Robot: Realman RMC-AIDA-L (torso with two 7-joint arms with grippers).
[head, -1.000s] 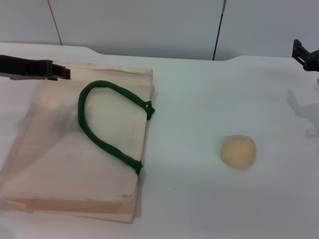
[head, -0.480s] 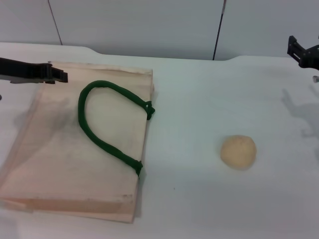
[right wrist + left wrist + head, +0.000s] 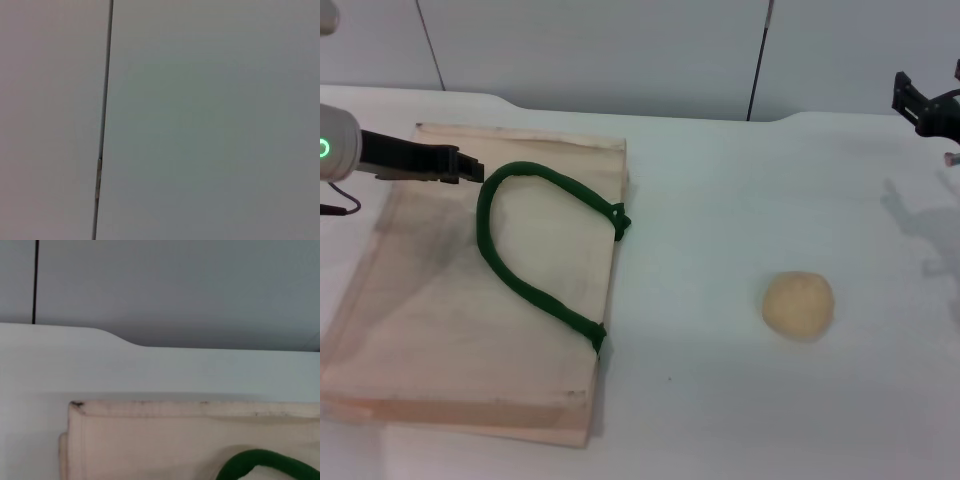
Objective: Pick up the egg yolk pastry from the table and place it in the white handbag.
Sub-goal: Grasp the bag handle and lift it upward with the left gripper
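The left gripper (image 3: 470,168) reaches in from the left edge of the head view, its dark fingers (image 3: 448,163) lying close together as one thin strip over the far left part of the white handbag (image 3: 440,300); whether they are pressed together or slightly apart cannot be told, and they grasp nothing that shows. Their tip ends just beside the far bend of the green handle (image 3: 525,250), which loops across the bag's upper face down to a tab near its right edge. Behind the fingers the arm's pale body carries a small green light. The right gripper (image 3: 920,105) sits high at the far right edge, well apart from everything on the table (image 3: 720,200); only part of it shows and the state of its fingers cannot be told. The bag lies flat on the left half of the table. The egg yolk pastry (image 3: 798,305) rests on the bare table to the right of the bag, well apart from it and from both grippers. The left wrist view shows the bag's far edge (image 3: 190,410) and a piece of the green handle (image 3: 265,465); the right wrist view shows only a plain wall (image 3: 200,125).
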